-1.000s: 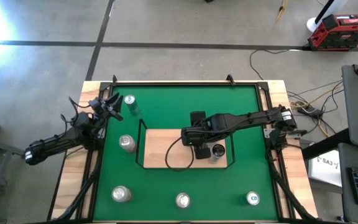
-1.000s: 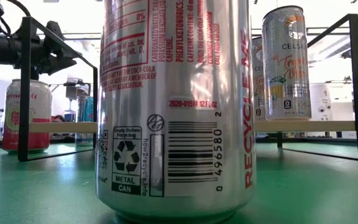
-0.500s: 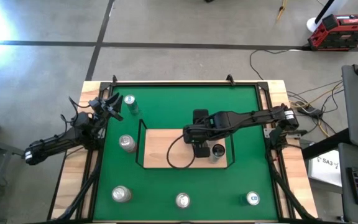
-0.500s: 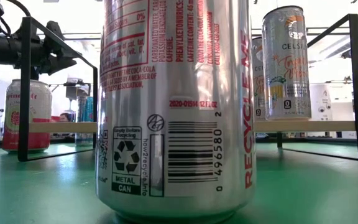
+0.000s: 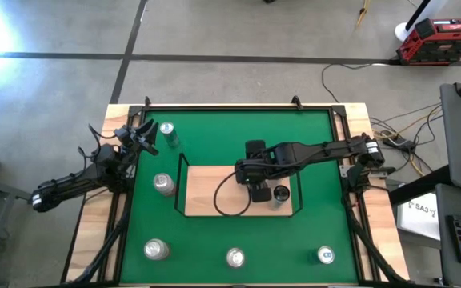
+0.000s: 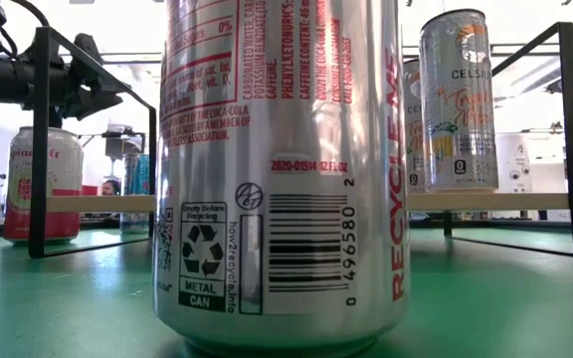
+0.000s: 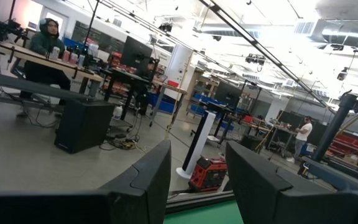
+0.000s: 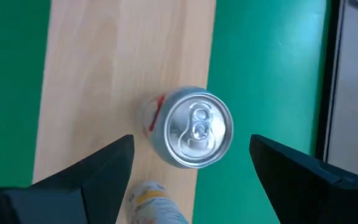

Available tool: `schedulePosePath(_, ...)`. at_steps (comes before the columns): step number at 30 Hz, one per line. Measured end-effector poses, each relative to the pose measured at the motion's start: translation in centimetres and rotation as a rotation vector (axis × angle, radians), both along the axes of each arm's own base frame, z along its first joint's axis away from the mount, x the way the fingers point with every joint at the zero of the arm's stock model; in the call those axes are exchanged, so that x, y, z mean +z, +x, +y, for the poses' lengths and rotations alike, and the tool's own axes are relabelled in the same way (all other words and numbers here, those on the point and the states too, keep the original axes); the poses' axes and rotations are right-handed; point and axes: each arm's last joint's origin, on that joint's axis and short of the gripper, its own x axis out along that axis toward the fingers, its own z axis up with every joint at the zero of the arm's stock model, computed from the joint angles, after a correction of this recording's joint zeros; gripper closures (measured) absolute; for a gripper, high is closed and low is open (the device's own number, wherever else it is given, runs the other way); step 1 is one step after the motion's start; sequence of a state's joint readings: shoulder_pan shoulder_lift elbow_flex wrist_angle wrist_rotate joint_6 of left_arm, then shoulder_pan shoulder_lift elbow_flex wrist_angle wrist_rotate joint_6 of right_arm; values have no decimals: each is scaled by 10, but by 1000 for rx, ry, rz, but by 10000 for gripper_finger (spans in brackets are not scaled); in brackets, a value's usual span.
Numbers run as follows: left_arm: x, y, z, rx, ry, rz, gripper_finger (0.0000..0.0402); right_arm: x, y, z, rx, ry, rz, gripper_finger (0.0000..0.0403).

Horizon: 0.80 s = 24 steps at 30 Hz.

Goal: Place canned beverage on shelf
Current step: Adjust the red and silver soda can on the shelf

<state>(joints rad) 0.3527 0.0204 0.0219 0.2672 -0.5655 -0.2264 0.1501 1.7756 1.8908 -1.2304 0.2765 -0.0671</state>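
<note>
Shelf (image 5: 206, 190) as landmark: the can (image 8: 192, 127) stands upright at its edge; right gripper (image 8: 191, 171) hovers above it, fingers spread, not touching. Left gripper (image 5: 145, 136), partly open, waits well apart.

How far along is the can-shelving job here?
Done: a silver can stands on the shelf. In hand: nothing; the open right gripper hovers above that can. Remaining: five cans wait on the green table; the left gripper idles at its left edge.

Silver can (image 8: 192, 128) stands upright on the light-wood shelf (image 5: 206, 188), at the board's edge. The shelf, black-railed, lies mid-table on green felt.
</note>
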Motion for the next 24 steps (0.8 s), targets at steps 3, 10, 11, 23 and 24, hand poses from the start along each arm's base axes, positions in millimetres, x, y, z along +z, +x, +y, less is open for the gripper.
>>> schedulePosePath(3,0,0,0,0,0,0,264,0,0,-2,52,-3,15,89)
schedulePosePath(10,0,0,0,0,0,0,264,-3,4,-29,54,73,39,52)
schedulePosePath(11,0,0,0,0,0,0,264,-3,4,-32,55,83,40,45)
schedulePosePath(23,0,0,0,0,0,-1,264,-15,11,-45,50,166,77,32)
schedulePosePath(24,0,0,0,0,0,0,264,-18,13,-45,50,166,86,32)
